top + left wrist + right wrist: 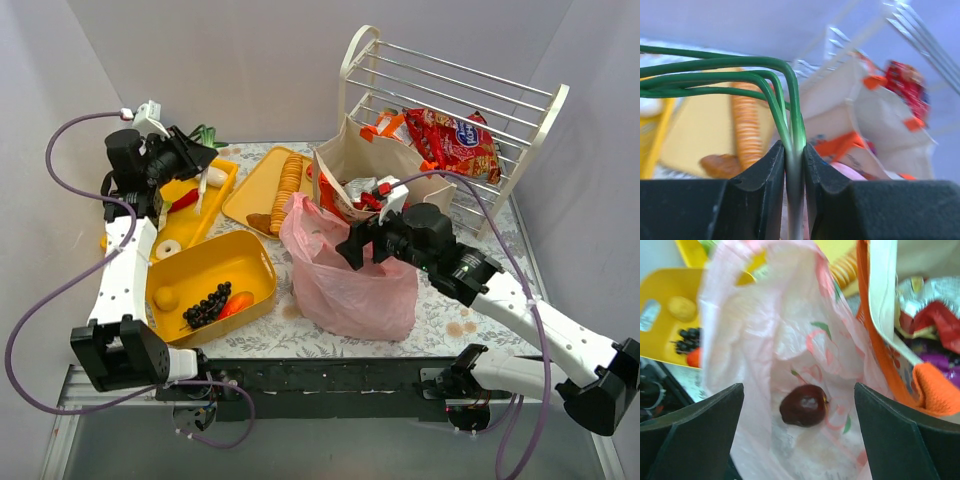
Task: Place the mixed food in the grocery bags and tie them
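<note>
Your left gripper (pixel 795 165) is clamped on a bunch of green stalks (pixel 740 75). Its two black fingers stand almost together, with only the pale stems squeezed in the narrow slot between them. The stalks arch up out of the grip and bend away to the left, where the edge of the left wrist view cuts off their ends.

Your right gripper (pixel 797 390) has its fingers spread wide and holds nothing. It hangs over the open mouth of the pink plastic bag (pixel 765 330); whether either finger brushes the film I cannot tell.

Everything behind the stalks in the left wrist view is blurred. From above, the left gripper's own fingertips are too dark and small to read. The right wrist covers part of the beige tote (pixel 380 165) and the bag's mouth.

The bag is thin and translucent, printed with green leaves and red loops. It slumps on the table against the front of the tote. One dark red fruit (pixel 804 405) lies at its bottom. The tote, with its orange strap (pixel 870 315), holds shiny crinkled packets (pixel 935 325) in red, purple and silver. Another red snack packet (pixel 455 140) lies on the white wire rack (pixel 520 110) behind it. The near yellow tray (pixel 262 262) holds a cluster of small dark berries (pixel 207 305) and a round yellow fruit (pixel 165 297)
</note>
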Tool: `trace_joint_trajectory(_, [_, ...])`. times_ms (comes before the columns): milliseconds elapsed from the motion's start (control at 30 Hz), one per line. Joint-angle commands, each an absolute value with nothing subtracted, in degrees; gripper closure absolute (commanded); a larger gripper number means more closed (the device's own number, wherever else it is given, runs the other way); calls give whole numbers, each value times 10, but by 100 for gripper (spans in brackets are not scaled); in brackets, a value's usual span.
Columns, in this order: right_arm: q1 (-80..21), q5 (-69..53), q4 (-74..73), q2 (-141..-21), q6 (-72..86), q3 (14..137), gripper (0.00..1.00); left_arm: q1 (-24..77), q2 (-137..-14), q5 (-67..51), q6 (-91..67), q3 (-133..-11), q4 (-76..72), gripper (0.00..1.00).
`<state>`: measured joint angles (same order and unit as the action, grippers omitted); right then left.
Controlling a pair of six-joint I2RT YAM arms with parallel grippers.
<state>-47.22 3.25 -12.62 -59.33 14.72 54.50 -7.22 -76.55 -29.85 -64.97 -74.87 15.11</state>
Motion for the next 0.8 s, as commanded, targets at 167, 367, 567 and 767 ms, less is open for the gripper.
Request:
trace_joint_trajectory(167, [-441, -188, 20, -591, 108, 656, 2, 61, -693, -621, -656, -743, 83, 100])
trace_joint_trajectory(367, [-402, -323, 163, -611, 143, 674, 2, 128, -678, -716, -662, -734, 84, 100])
trace_joint_trajectory(567, [-385, -372, 220, -613, 135, 659, 1, 161, -666, -767, -681, -732, 75, 100])
trace_joint_trajectory(767, [-385, -458, 342, -615, 128, 614, 1, 199, -671, -793, -700, -734, 54, 100])
